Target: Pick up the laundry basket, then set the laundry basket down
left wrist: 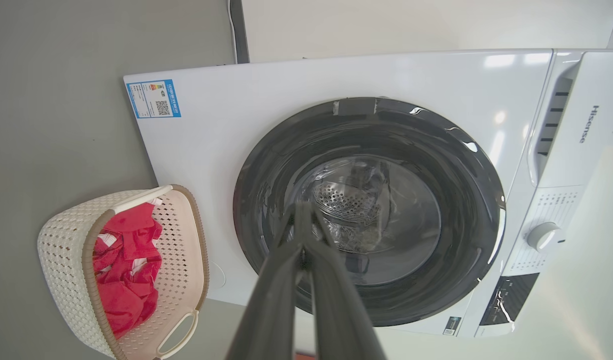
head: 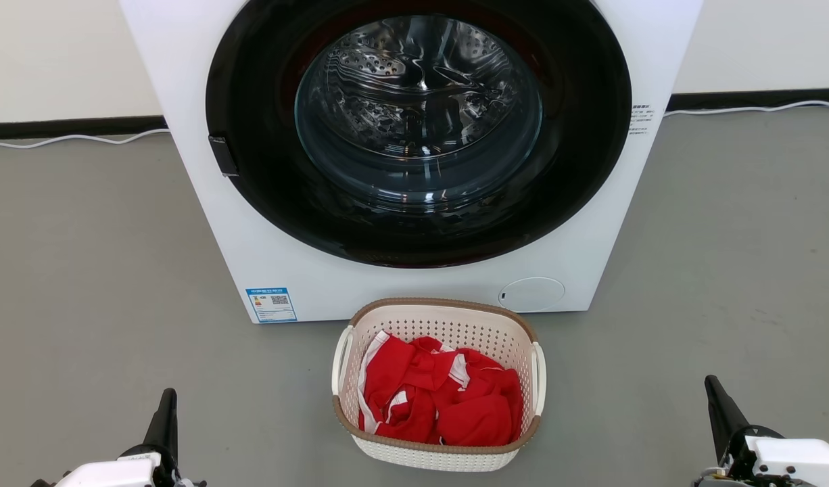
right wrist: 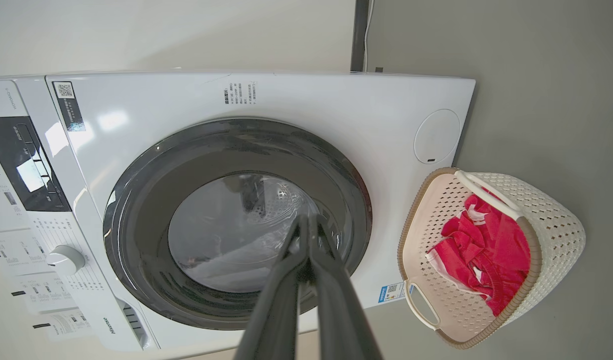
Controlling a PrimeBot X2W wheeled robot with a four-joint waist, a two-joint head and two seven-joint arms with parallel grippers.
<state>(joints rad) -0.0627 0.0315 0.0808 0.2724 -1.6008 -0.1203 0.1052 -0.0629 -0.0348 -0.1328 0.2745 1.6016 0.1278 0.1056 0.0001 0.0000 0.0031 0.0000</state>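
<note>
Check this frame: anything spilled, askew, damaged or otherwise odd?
Nothing stands out. The laundry basket sits upright on the floor before the washer, red clothes all inside. Its door is shut. The left hand and right hand are shut, clear of the basket.

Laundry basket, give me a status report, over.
Left gripper and right gripper shut, empty. Laundry basket on floor before washer, red clothes inside, not yet lifted. Nothing in the way.
</note>
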